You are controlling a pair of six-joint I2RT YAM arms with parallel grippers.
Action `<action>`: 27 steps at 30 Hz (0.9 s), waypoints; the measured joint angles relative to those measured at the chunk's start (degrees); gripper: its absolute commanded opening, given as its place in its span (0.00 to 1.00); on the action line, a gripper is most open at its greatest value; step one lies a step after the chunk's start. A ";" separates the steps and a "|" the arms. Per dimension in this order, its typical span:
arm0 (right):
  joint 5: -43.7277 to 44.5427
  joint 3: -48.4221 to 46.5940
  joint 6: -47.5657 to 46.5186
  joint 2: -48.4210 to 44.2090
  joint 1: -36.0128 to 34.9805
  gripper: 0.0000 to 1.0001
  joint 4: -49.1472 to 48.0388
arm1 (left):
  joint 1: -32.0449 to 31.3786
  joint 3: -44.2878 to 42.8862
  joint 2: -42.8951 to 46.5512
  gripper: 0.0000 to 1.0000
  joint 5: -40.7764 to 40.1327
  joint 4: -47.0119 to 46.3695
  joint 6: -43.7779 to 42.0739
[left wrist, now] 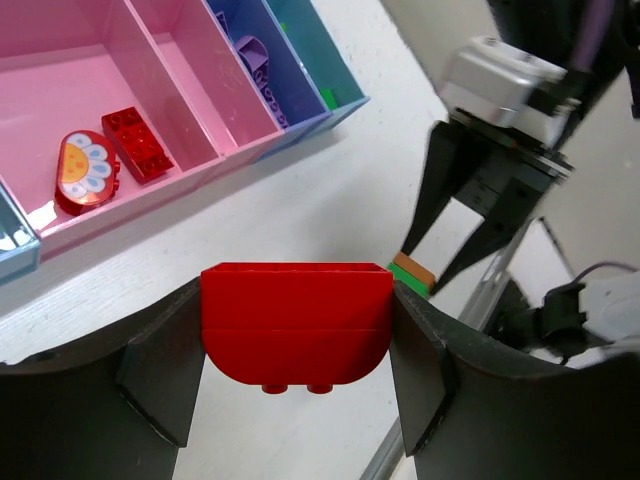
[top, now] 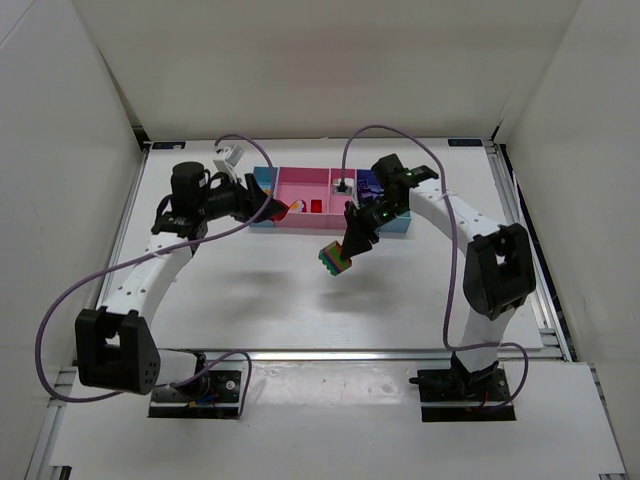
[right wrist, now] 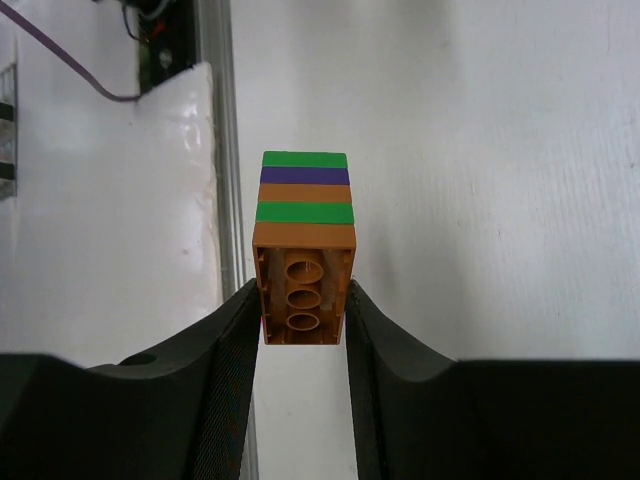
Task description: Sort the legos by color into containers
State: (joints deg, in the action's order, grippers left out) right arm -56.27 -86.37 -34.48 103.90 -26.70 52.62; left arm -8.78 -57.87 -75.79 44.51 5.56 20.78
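My left gripper (top: 272,210) is shut on a red lego (left wrist: 297,320) with a rounded edge, held above the table just in front of the containers (top: 305,176). The wide pink bin (left wrist: 170,80) holds a red brick (left wrist: 140,145) and a red oval piece with a flower print (left wrist: 85,172). The dark blue bin holds a purple piece (left wrist: 255,55). My right gripper (top: 348,245) is shut on a multicoloured chunk (right wrist: 305,250) of orange, green and purple layers. It holds the chunk (top: 335,258) above the table in front of the bins.
White walls enclose the table on three sides. A metal rail (top: 350,354) runs along the near edge by the arm bases. Purple cables loop over both arms. The right gripper (left wrist: 450,230) and its chunk (left wrist: 412,272) show close ahead in the left wrist view.
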 measured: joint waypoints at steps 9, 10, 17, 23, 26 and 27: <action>10.27 2.78 -1.40 5.22 -1.57 0.11 -2.84 | -2.14 3.50 7.08 0.21 -3.50 6.36 -12.59; 11.85 3.61 -0.63 5.22 -2.01 0.11 -4.11 | -2.36 4.11 7.82 0.20 -3.96 6.75 -13.66; 22.16 8.57 4.22 4.55 -5.84 0.52 -12.66 | -2.86 8.76 13.33 0.21 -7.10 9.29 -21.90; 24.98 10.40 6.49 0.70 -6.51 0.74 -15.89 | -2.86 13.33 16.61 0.21 -7.52 8.24 -26.51; 21.46 9.86 8.94 -2.95 -3.98 0.73 -15.91 | -2.97 17.18 20.26 0.21 -6.82 7.65 -29.03; 19.52 9.05 9.99 -4.17 -2.67 0.73 -15.85 | -3.06 18.21 21.44 0.21 -6.54 7.56 -30.16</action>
State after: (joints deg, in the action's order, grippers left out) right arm -36.75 -77.32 -24.49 99.72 -29.36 36.77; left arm -11.84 -39.66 -54.35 37.98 13.13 -9.39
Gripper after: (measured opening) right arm 0.734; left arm 0.755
